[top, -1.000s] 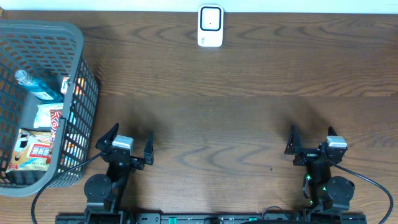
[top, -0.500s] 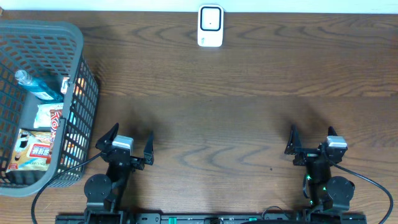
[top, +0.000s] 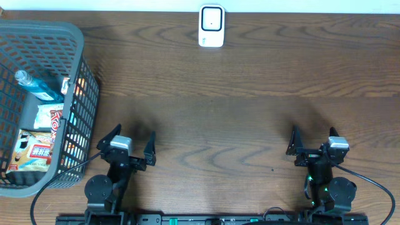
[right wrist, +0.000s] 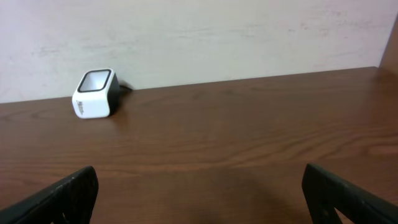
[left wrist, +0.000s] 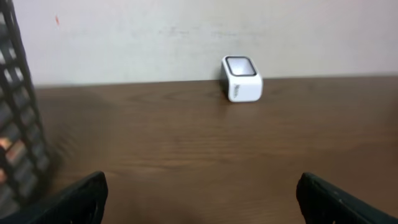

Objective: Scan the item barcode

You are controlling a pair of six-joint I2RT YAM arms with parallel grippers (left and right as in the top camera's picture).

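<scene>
White scanner [left wrist: 242, 79] stands at the far edge of the brown table [left wrist: 174, 143], against the wall [left wrist: 124, 37]. A dark, blurred basket [left wrist: 18, 137] edges the left, perhaps something orange inside. The left gripper [left wrist: 200, 205] is spread wide

I take the table [top: 237, 112] for dark brown wood or a wood-look laminate: plain grain, smooth, with a soft sheen. The barcode scanner [top: 212, 26] at the far edge is smooth white plastic, slightly glossy, with a darker shiny window on its face. The basket [top: 44, 28] on the left is a matt grey plastic lattice. In it I see a clear plastic bottle [top: 40, 90] and snack packets [top: 34, 153] in glossy printed film. The wall [right wrist: 217, 37] looks pale, matt and a little scuffed. The left gripper [top: 130, 140] and right gripper [top: 312, 139] have matt black fingers, plastic by the look.
</scene>
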